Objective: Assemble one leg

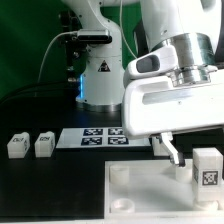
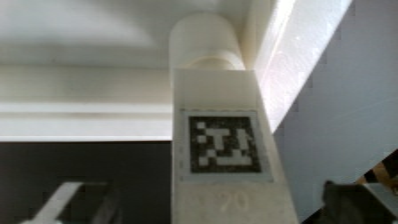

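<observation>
**Position.** Near the surface's edge at the exterior view's left stand the first spare leg (image 1: 16, 145) and, just beside it, the second spare leg (image 1: 43, 144). The marker board (image 1: 100, 137) lies mid-surface. The white panel (image 1: 140, 195) lies toward the near edge. The working leg (image 1: 207, 168) stands upright at the panel's near right corner, close to the surface's edge at the exterior view's right. Whether it is seated in a socket cannot be told.

**Claw.** The claw (image 2: 210, 200) is spread apart. In the wrist view its fingers (image 2: 63, 203) flank the working leg, with a gap showing on each side, so nothing is gripped.

**Handling (judged).**
- The leg looks like rigid moulded plastic: light, stiff and unlikely to crush.
- Its smooth faces may slip or twist under a light pinch.
- Best hold is across the two plain flat sides, about mid-height, squarely. That keeps the tagged face clear and the leg's axis straight.
- The very end offers poor purchase and should be avoided.
- A hold near one end risks tilting the leg.

**Appearance.**
- The leg is a white, elongated, square-sectioned block.
- It ends squarely in the wrist view.
- One face carries a black-and-white square tag, well defined.
- No damage is visible.
</observation>
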`<state>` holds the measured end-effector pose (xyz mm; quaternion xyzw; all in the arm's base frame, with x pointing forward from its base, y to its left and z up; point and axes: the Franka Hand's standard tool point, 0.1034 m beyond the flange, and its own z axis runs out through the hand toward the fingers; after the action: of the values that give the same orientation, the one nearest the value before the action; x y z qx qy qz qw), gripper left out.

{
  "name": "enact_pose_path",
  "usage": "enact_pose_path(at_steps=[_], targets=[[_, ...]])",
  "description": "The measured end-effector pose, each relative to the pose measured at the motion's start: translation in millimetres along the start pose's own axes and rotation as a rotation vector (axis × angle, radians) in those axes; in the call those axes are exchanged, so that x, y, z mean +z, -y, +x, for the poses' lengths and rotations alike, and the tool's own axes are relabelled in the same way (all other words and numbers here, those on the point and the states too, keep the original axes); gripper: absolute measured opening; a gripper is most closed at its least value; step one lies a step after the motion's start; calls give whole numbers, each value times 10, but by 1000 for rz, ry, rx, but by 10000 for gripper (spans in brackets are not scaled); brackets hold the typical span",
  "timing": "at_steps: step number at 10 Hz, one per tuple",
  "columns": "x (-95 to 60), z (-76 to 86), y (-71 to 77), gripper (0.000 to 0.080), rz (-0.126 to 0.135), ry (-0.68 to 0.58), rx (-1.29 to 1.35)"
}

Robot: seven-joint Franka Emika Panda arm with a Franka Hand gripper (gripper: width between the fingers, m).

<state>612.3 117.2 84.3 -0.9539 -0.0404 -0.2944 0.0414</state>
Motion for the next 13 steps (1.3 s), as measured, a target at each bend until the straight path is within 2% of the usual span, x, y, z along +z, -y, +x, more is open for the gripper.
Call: enact_pose_path(at_steps=[1, 2, 3, 9, 10, 11, 13], targets=[[2, -5, 0, 599, 0, 1, 0], [4, -8, 0, 641, 0, 1, 0], [5, -11, 0, 648, 0, 2, 0], [13, -25, 1, 649, 1, 8, 0], [20, -29, 32, 649, 15, 80, 13], [-33, 124, 30, 649, 26, 120, 22], [-31, 141, 52, 649, 65, 377, 71]])
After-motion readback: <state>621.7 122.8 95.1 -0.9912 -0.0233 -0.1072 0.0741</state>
